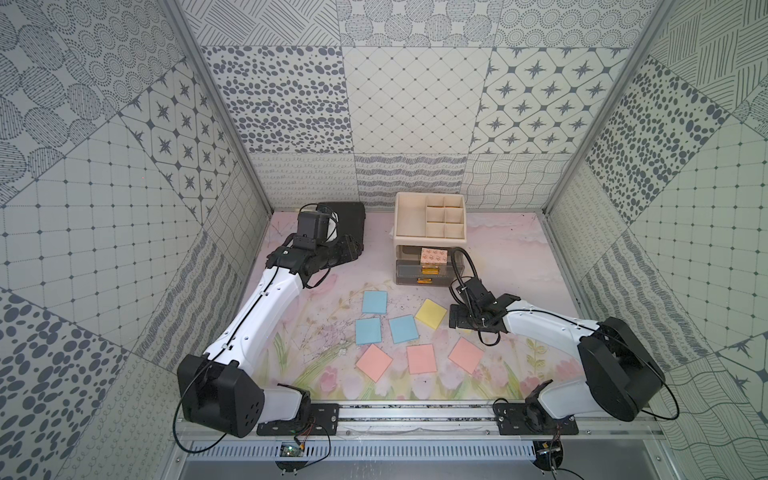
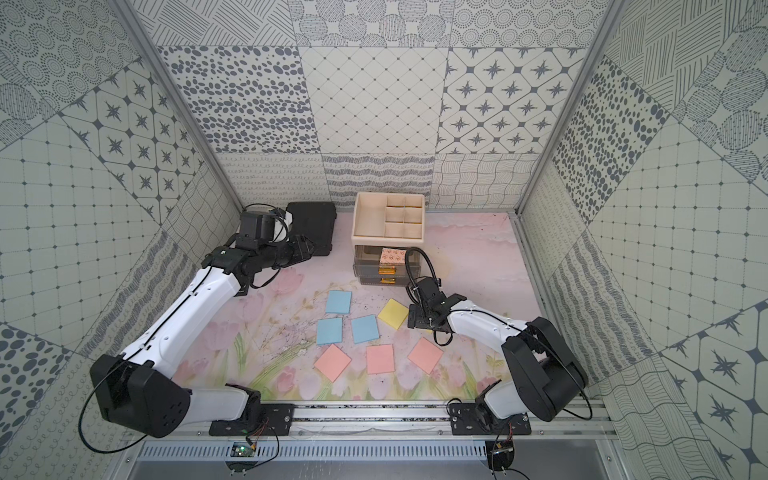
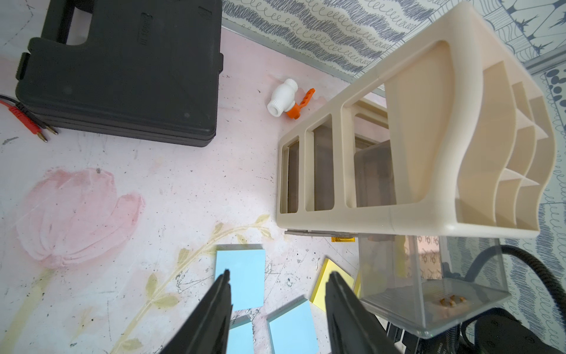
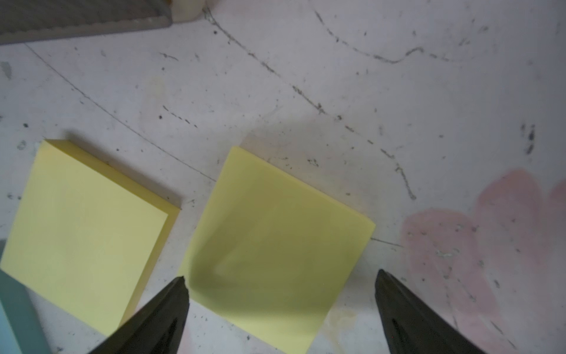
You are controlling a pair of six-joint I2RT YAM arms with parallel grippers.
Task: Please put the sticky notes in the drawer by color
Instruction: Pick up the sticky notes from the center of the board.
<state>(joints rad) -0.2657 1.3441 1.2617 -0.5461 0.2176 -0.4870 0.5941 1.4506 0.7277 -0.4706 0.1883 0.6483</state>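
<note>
Three light blue sticky notes (image 1: 374, 302) (image 1: 368, 331) (image 1: 404, 328), a yellow one (image 1: 431, 314) and three pink ones (image 1: 374, 362) (image 1: 421, 359) (image 1: 466, 355) lie flat on the floral mat. The cream drawer cabinet (image 1: 430, 239) stands behind them. Its top drawer (image 3: 428, 285) is pulled out, with a patterned packet (image 1: 434, 255) inside. My right gripper (image 4: 281, 275) is open wide, low over a second yellow note (image 4: 275, 233), one finger off each side of it. My left gripper (image 3: 279, 273) is open and empty, held above the mat left of the cabinet.
A flat black plastic case (image 1: 345, 220) lies at the back left, under my left wrist. A white valve with an orange handle (image 3: 283, 99) sits between the case and the cabinet. Red banana plugs (image 3: 27, 119) lie beside the case. Patterned walls close in three sides.
</note>
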